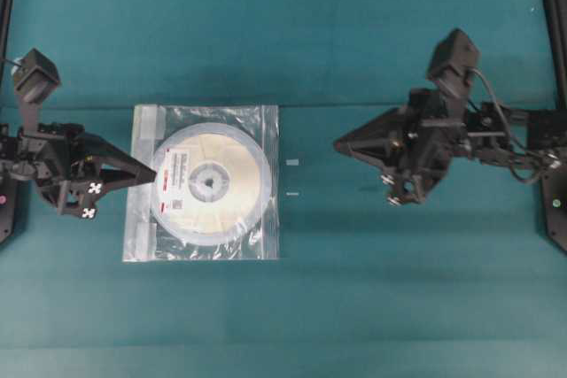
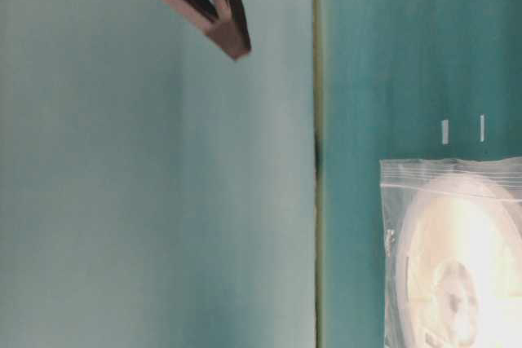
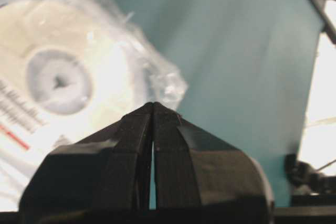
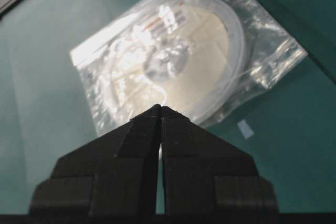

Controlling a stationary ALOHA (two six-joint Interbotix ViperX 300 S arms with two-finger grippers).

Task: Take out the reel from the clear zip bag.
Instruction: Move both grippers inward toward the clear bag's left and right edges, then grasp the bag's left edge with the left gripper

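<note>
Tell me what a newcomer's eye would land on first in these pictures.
First the reel, a pale disc with a grey hub, sealed inside the clear zip bag lying flat on the teal table, left of centre. Next the two black arms flanking it: the left gripper, shut, points over the bag's left edge, while the right gripper, also shut, stands clear to the right.

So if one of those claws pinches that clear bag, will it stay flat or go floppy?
Probably floppy: the clear zip bag looks thin and crinkled. Its glossy film may slip. The reel inside looks rigid, so the middle should stay flat while loose edges sag.
</note>
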